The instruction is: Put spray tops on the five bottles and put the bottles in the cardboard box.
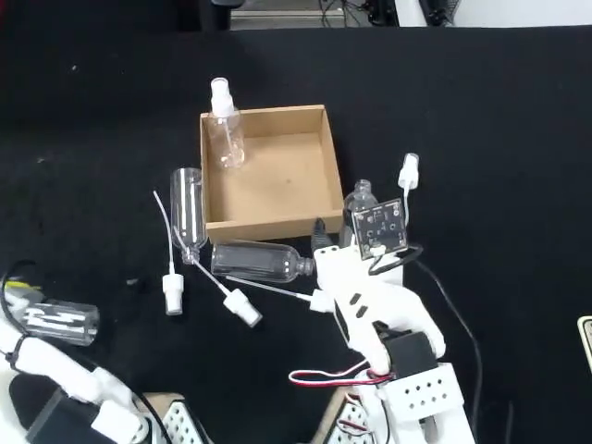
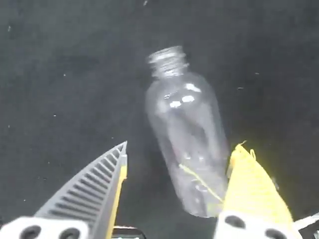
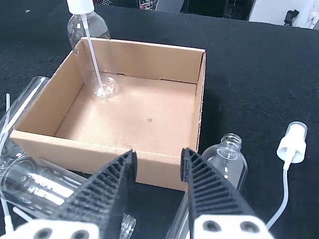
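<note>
Table: black cloth is covering it; a pale floor with cables is showing past its far edge.
Cardboard box: is sitting mid-table, a capped bottle standing in its far left corner.
Left hand: is gaping around an open-necked bottle lying on the cloth.
Right hand: is hanging parted before the box's near wall, beside a bottle lying down.

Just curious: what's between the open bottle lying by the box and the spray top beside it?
Nothing, just bare black table between the bottle and the spray top, clearest in the right wrist view.
</note>
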